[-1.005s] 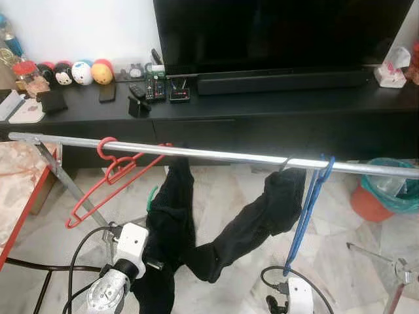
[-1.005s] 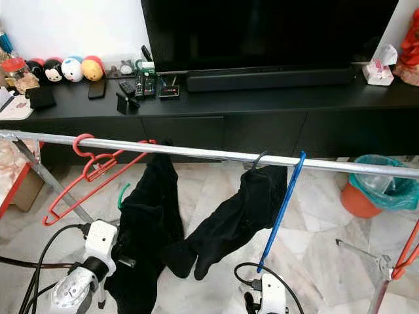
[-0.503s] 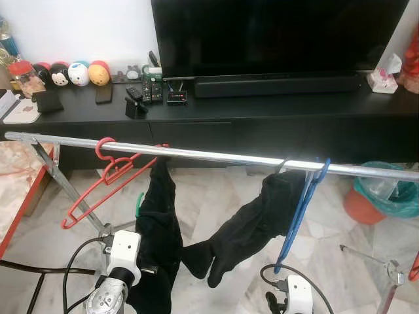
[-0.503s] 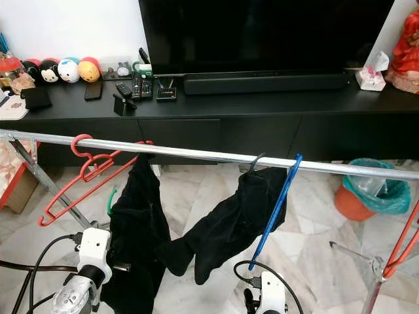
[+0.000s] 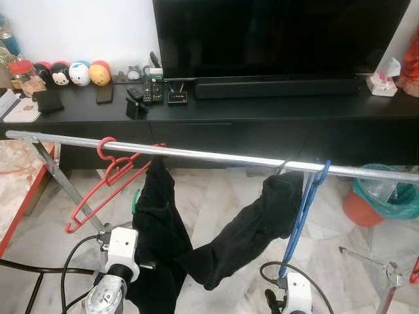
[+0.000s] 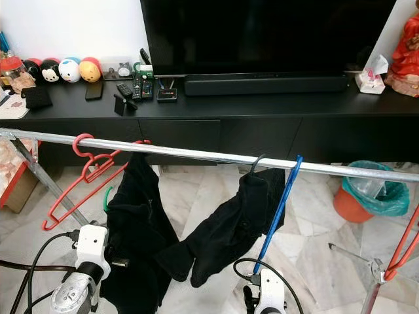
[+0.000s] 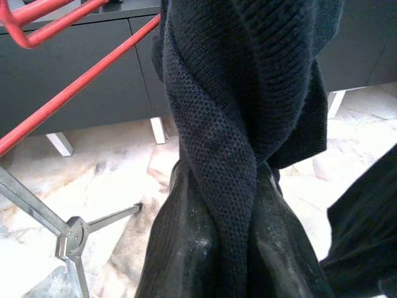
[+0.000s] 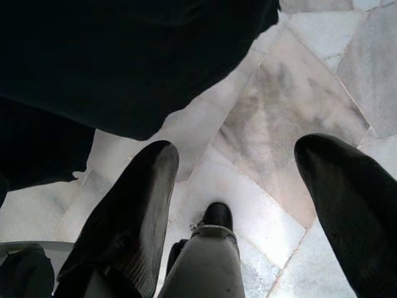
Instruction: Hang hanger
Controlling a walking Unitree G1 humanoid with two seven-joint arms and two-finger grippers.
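- Eye views: a metal rail (image 5: 216, 157) is seen crossing in front of a black TV stand (image 5: 262, 104). A red hanger (image 5: 108, 180) is hooked on the rail at the left, and a blue hanger (image 5: 302, 212) at the right. A black garment (image 5: 216, 229) is draped from the rail between them, near a hook (image 6: 256, 161). An orange bin (image 5: 376, 196) is seen on the floor at the right.
- Left wrist view: the left gripper (image 7: 217, 248) is seen clamped on a twisted fold of the garment, with the red hanger beside it.
- Right wrist view: the right gripper (image 8: 248, 186) is held low over the marble floor (image 8: 298, 93), fingers (image 8: 133, 211) apart and nothing between them.
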